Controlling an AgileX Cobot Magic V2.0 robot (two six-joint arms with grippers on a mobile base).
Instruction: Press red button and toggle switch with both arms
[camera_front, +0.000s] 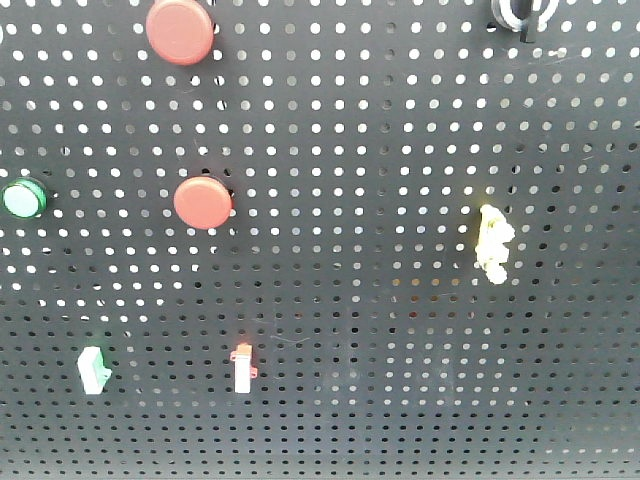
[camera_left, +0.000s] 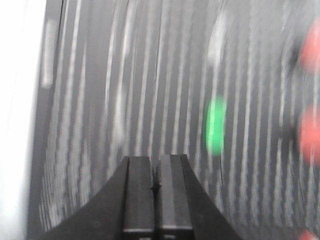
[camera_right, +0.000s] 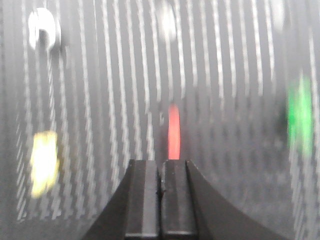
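The front view shows a black pegboard (camera_front: 400, 330) with two round red buttons, one at the top (camera_front: 179, 30) and one lower (camera_front: 203, 202). Three small toggle switches sit on it: a green-tipped one (camera_front: 92, 369), a red-tipped one (camera_front: 242, 368) and a yellow one (camera_front: 492, 242). Neither arm appears in this view. In the blurred left wrist view my left gripper (camera_left: 155, 162) is shut on nothing, facing the board left of a green blur (camera_left: 216, 125). My right gripper (camera_right: 160, 165) is shut and empty, with a red streak (camera_right: 173, 131) just beyond its tips.
A green button (camera_front: 22, 198) sits at the board's left edge and a black-and-white knob (camera_front: 522, 15) at the top right. The left wrist view has red blurs (camera_left: 311, 135) at its right edge. The right wrist view shows a yellow blur (camera_right: 44, 162) and a green blur (camera_right: 300, 117).
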